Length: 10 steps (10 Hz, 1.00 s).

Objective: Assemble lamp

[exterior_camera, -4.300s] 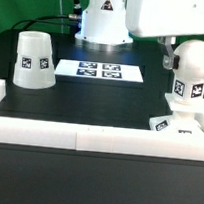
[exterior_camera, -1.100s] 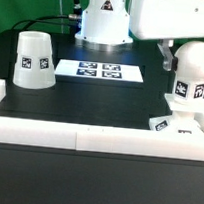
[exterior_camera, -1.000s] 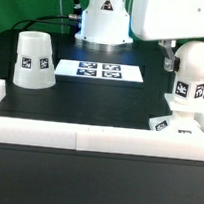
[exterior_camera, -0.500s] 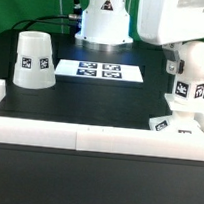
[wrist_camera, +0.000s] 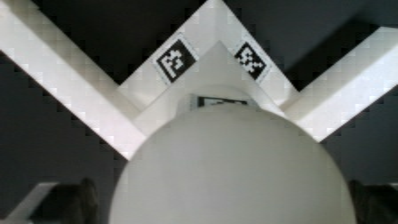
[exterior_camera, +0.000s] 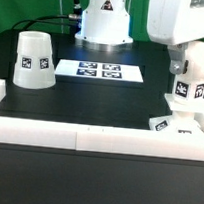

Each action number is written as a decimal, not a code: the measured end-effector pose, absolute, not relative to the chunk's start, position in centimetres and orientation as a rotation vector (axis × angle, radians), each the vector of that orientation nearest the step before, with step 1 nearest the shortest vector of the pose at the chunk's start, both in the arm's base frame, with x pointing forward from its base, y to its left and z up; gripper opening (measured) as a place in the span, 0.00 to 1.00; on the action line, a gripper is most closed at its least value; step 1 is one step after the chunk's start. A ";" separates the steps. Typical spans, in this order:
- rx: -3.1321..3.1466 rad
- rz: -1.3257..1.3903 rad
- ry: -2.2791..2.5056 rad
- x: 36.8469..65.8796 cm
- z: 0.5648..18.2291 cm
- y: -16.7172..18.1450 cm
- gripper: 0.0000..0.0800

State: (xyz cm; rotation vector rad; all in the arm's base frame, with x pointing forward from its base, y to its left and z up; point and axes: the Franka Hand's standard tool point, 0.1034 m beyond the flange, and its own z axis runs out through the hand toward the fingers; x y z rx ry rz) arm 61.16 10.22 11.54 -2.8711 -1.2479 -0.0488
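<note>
The white bulb point(exterior_camera: 197, 60) stands upright on its short tagged neck on the flat square base point(exterior_camera: 178, 125), in the corner of the white wall at the exterior view's right. My gripper point(exterior_camera: 180, 61) is down around the bulb's top, and one dark finger point(exterior_camera: 174, 64) shows beside it. In the wrist view the bulb point(wrist_camera: 228, 165) fills the space between my two fingers point(wrist_camera: 63, 203), with a gap on each side; the jaws are open. The tagged base corner point(wrist_camera: 210, 60) lies beyond it. The tapered cone shade point(exterior_camera: 34, 60) stands apart at the exterior view's left.
The marker board point(exterior_camera: 99, 70) lies flat at the middle back. A low white wall point(exterior_camera: 87, 138) runs along the front and both sides, and its front and right arms point(wrist_camera: 54, 70) meet beside the base. The white robot pedestal point(exterior_camera: 103, 18) stands at the back.
My arm still sits over the bulb. The bulb has turned on the base; the base and shade have not moved.
</note>
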 end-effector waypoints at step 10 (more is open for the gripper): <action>-3.045 -0.092 -0.558 61.3 11.5 10.0 0.72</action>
